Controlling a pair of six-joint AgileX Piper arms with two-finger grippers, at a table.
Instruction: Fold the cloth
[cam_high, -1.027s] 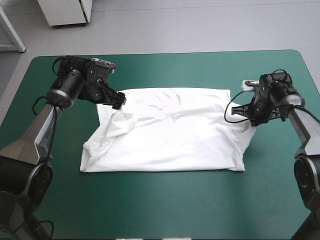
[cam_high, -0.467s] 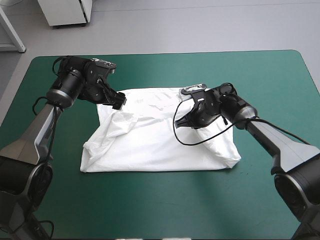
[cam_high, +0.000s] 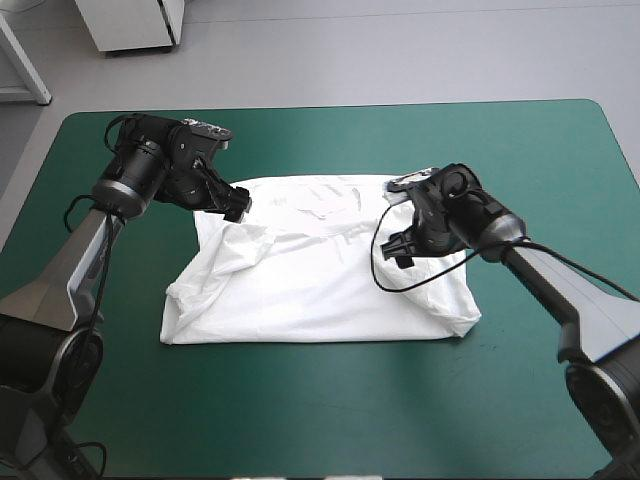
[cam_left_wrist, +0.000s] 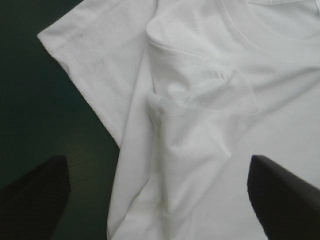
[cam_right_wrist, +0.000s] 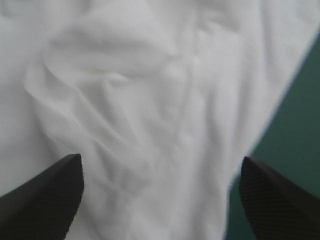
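Note:
The white T-shirt (cam_high: 320, 270) lies spread on the teal-green table, its right side folded inward and its left part rumpled. My left gripper (cam_high: 232, 203) hovers over the shirt's far left corner, fingers open; in the left wrist view the T-shirt (cam_left_wrist: 200, 100) shows a sleeve fold and the collar below the open fingers (cam_left_wrist: 35, 190). My right gripper (cam_high: 405, 250) is over the folded-in right part, open and holding nothing. In the right wrist view wrinkled T-shirt (cam_right_wrist: 140, 110) fills the space between the spread fingers (cam_right_wrist: 45, 195).
Bare teal-green cover (cam_high: 330, 400) surrounds the shirt on all sides, widest toward the near edge. A white cabinet stands on the floor beyond the far left edge.
The right gripper carried the shirt's right edge inward over the middle, then opened and let it go, drawing back slightly to the right. The left arm stayed put.

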